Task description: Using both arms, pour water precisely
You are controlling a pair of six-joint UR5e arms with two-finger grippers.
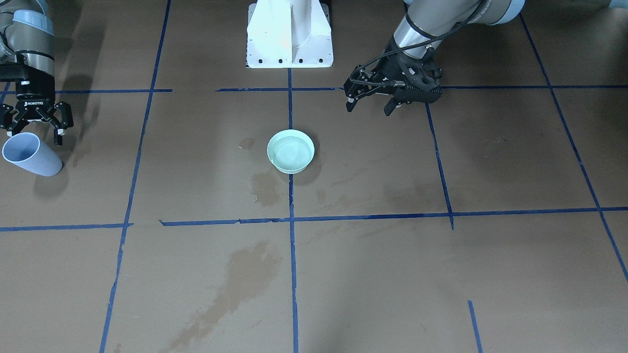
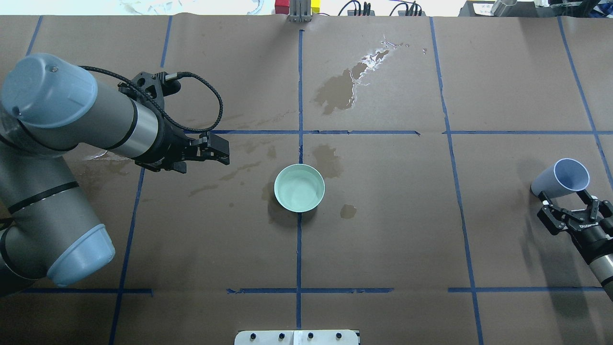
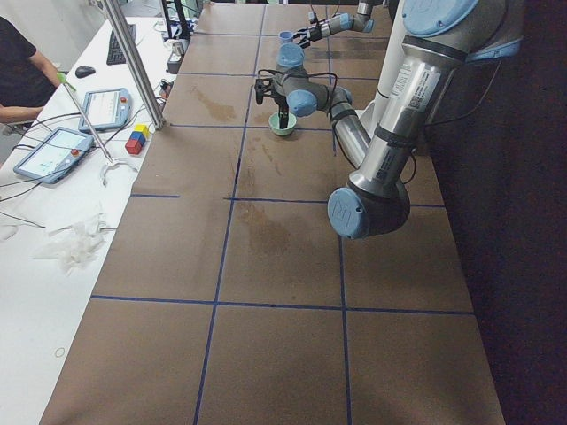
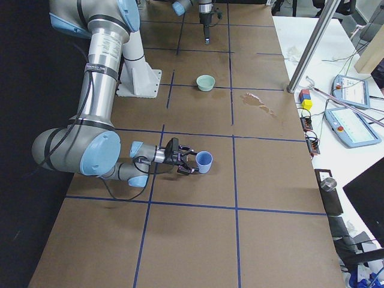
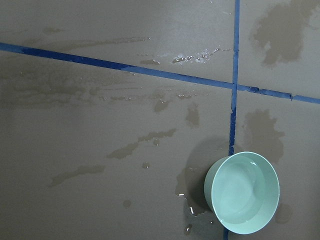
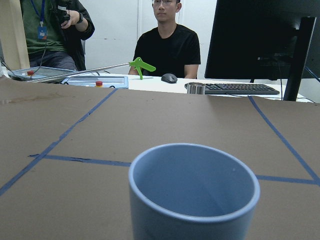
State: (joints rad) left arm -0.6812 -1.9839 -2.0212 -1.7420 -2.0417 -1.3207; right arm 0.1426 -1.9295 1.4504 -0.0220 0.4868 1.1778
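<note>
A mint-green bowl (image 1: 290,151) stands at the table's middle and holds clear water (image 5: 240,192) with a glossy surface. It also shows in the overhead view (image 2: 299,188). My left gripper (image 1: 370,105) is open and empty. It hovers above the table beside the bowl, apart from it, on the robot's left (image 2: 218,153). A pale blue cup (image 2: 560,179) stands upright at the table's far right. I see no water in the part of its inside that shows (image 6: 194,187). My right gripper (image 2: 570,201) is open, low, right behind the cup, with its fingertips at the cup's near sides.
Dark wet stains (image 2: 342,86) lie on the brown paper beyond and around the bowl. Blue tape lines grid the table. The white pedestal (image 1: 289,34) stands at the robot's side. Operators, tablets (image 4: 351,90) and a keyboard (image 6: 240,88) are at the table's ends.
</note>
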